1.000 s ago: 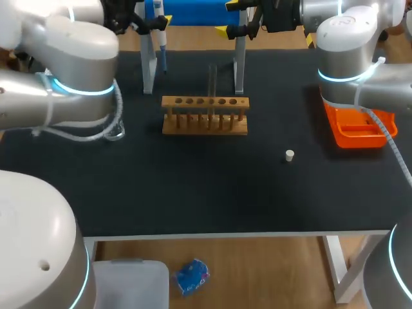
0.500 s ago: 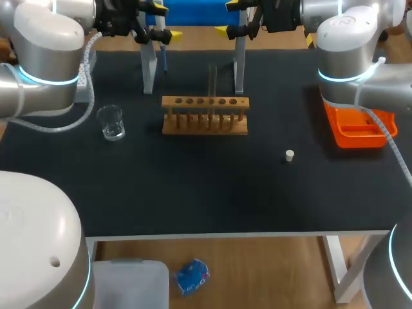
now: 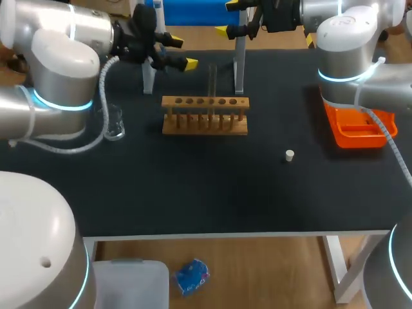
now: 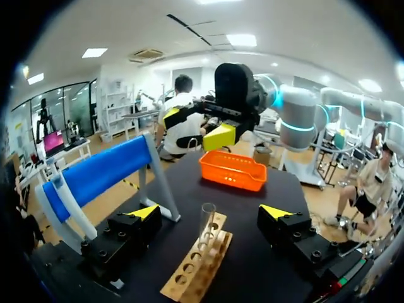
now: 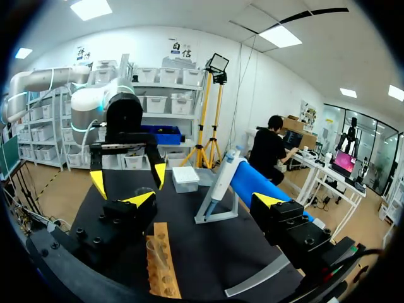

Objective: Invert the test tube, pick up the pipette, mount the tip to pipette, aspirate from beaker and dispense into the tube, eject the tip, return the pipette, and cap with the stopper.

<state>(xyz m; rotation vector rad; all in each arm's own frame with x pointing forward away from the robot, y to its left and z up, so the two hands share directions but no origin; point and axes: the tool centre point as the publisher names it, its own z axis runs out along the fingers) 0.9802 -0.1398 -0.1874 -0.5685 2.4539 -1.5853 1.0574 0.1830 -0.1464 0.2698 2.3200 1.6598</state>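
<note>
A clear test tube (image 3: 212, 77) stands upright in the wooden rack (image 3: 205, 123) at the table's back middle. My left gripper (image 3: 182, 53) is open and level, just left of the tube. In the left wrist view the tube (image 4: 206, 224) stands ahead, in line with the gap between the open fingers of my left gripper (image 4: 210, 213). My right gripper (image 3: 227, 18) hangs open high behind the rack, holding nothing. The pipette (image 5: 222, 183) rests on the blue stand (image 5: 252, 183). A glass beaker (image 3: 114, 123) stands at the left. The white stopper (image 3: 290, 154) lies on the mat at the right.
An orange tray (image 3: 358, 131) sits at the right, under my right arm. The stand's two grey posts (image 3: 239, 64) rise behind the rack. My left arm's cable hangs beside the beaker. Open black mat lies in front of the rack.
My left arm has swung right, carrying its open gripper from beside the pipette to beside the tube. The beaker came out from behind its elbow. The right arm has not moved.
</note>
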